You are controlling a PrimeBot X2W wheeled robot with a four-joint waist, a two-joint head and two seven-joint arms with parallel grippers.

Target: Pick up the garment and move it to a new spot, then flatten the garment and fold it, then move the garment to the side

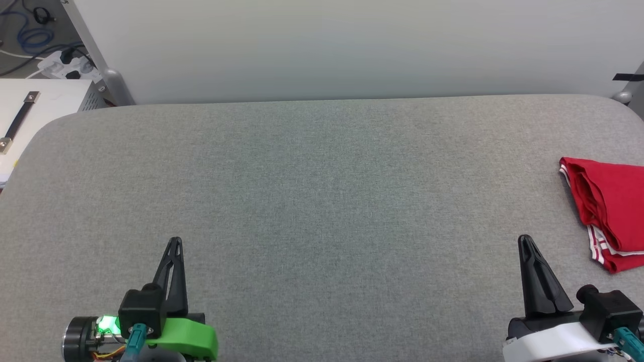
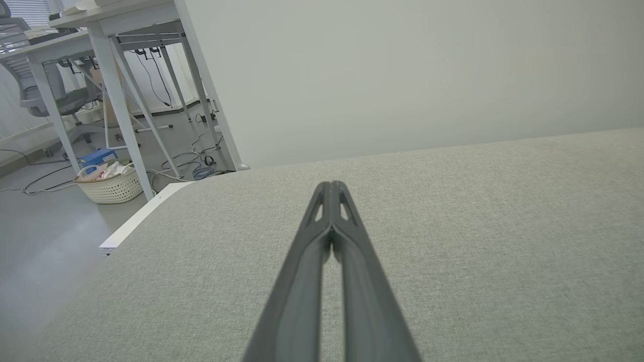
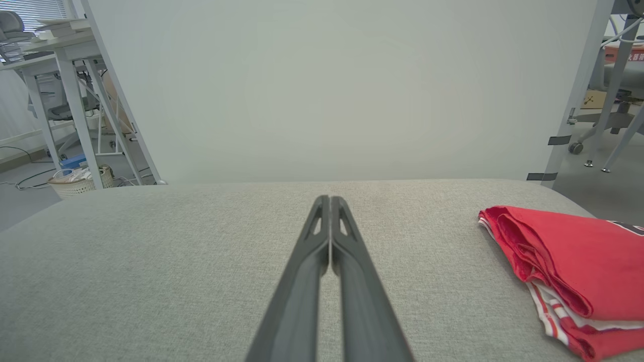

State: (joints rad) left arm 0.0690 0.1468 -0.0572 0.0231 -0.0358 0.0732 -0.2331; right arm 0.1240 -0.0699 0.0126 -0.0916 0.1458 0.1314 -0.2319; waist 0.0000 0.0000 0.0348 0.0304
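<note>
Left gripper [image 1: 174, 246] sat at lower left above the grey padded table [image 1: 322, 191], fingers pressed together and holding nothing. Right gripper [image 1: 525, 244] sat at lower right, likewise closed and empty, near the garment [image 1: 614, 211] but not touching it. The garment lay folded in a compact red stack at the table's right edge, striped trim showing. It looked already set aside, so both arms were probably parked clear with the task about done.

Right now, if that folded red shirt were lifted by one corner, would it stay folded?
Probably not: the shirt lies in soft, loose layers, so it would likely droop and unfold. Pushed, its rounded folds may bunch.
</note>
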